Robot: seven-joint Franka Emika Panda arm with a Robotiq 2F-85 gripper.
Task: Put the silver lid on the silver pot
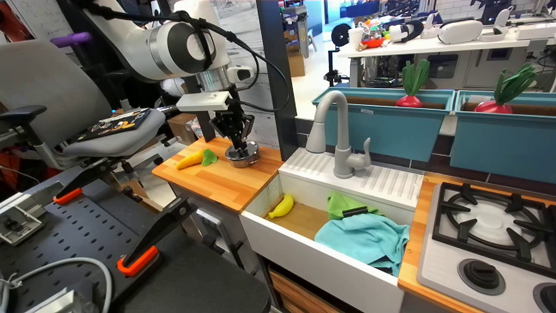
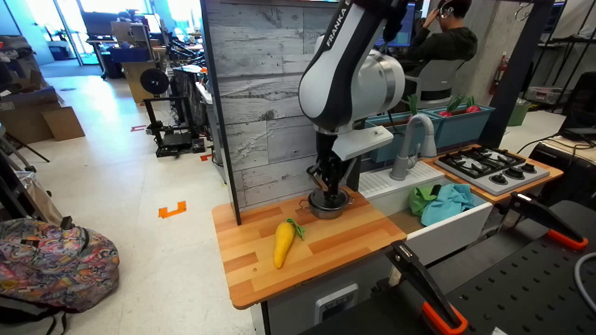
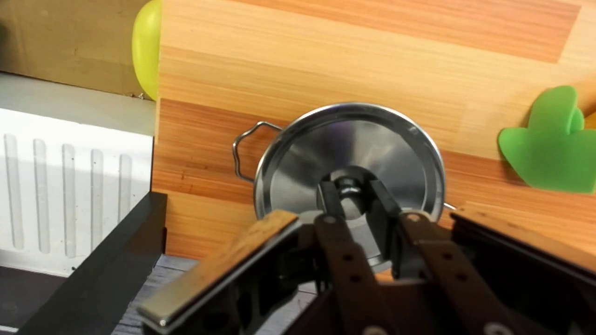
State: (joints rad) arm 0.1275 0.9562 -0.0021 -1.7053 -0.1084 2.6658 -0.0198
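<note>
Silver lid (image 3: 358, 144): round, shiny metal, near centre in the wrist view, on the silver pot (image 2: 327, 214).
Pot handle (image 3: 235, 151): bent wire loop.
Jaws: narrowly parted around the lid's knob (image 3: 350, 190); unclear whether they clasp it.
Surface (image 3: 288, 70): striped wood.
Arm (image 2: 333, 83): lettered "FRANKA E", top of frame in an exterior view.

All views look down on the counter (image 2: 330, 242), wrist's nearest

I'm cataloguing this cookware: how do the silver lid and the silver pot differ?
The silver lid is a flattish disc with a central knob; the silver pot has wire side handles. The lid is over the pot's mouth; the pot stands on the wooden counter. Both are round, shiny and silver.
</note>
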